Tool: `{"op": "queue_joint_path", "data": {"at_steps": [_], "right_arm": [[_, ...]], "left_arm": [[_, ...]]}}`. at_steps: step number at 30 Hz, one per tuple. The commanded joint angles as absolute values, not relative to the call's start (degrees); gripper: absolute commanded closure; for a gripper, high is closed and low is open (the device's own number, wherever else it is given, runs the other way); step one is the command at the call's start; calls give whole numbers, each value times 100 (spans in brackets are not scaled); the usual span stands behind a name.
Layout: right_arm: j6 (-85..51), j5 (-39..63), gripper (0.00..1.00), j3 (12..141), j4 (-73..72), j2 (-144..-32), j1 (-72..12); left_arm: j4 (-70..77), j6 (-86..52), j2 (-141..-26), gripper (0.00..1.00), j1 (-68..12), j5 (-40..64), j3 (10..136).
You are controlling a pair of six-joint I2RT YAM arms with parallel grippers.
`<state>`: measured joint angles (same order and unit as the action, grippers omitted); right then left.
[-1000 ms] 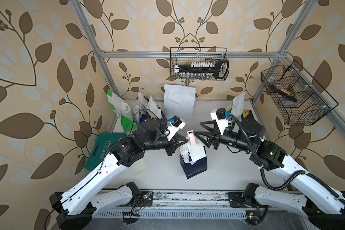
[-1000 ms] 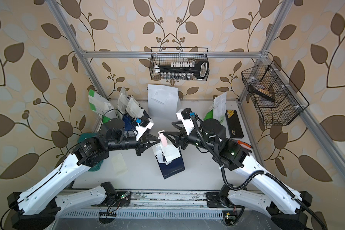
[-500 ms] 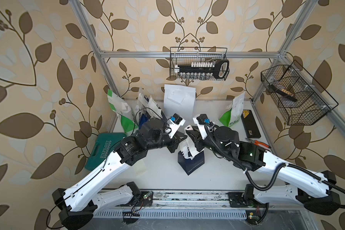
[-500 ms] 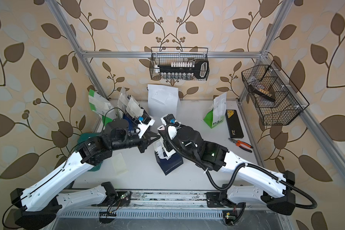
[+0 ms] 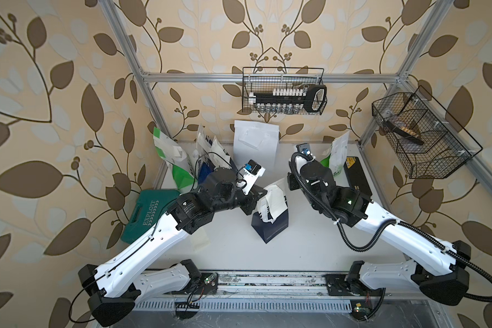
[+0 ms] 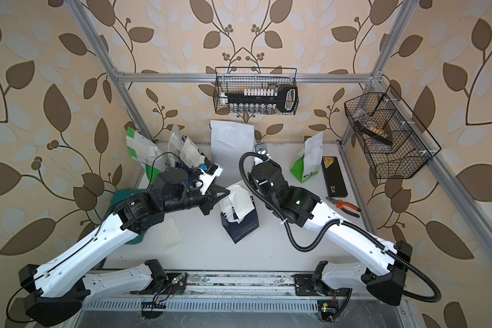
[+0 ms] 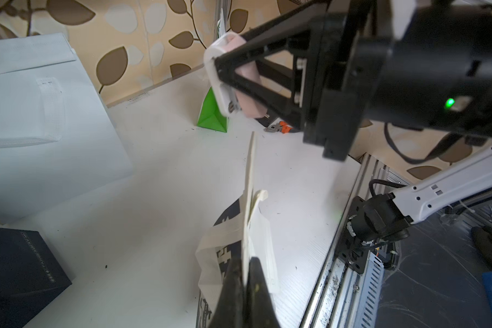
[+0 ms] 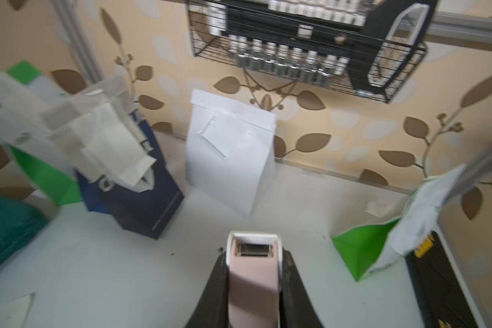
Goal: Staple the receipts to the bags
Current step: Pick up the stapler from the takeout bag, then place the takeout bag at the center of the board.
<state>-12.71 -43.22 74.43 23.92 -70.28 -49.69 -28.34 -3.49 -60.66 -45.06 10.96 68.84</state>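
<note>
The left gripper pinches the thin, floppy receipt at the navy bag top edge, while the right gripper clamps the pink stapler.

You have white shells and black joint housings on left arm and right arm. Ribbed black conduit along the right; thin black cable on the left. Green LED lit by right wrist. The left gripper and right gripper are black, triangular.
</note>
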Motion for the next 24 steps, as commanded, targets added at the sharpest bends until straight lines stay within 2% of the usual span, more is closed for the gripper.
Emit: {"op": "queue_joint_path", "data": {"at_steps": [1, 5, 9, 13, 16, 24], "right_arm": [[-1387, -4988, 100, 7186, 2637, -6350, -4914], [-1610, -5215, 100, 6713, 2817, -5758, -4921], [-1811, -5203, 100, 6396, 3104, -5304, -4915], [-1871, -5161, 100, 6186, 3241, -4859, -4916], [-1844, -5119, 100, 6118, 3286, -4620, -4915], [-1730, -5029, 100, 6013, 3270, -4236, -4915]], "left_arm": [[-1983, -413, -6513, 100, -4545, 499, 7132], [-1276, -340, -7517, 100, -4535, 15, 7736], [-1125, -178, -8762, 100, -4443, -181, 8878], [-1317, -100, -9951, 100, -4413, -209, 10116], [-1470, -24, -10671, 100, -4408, -624, 10851], [-1868, -120, -12107, 100, -4377, -699, 12530]]}}
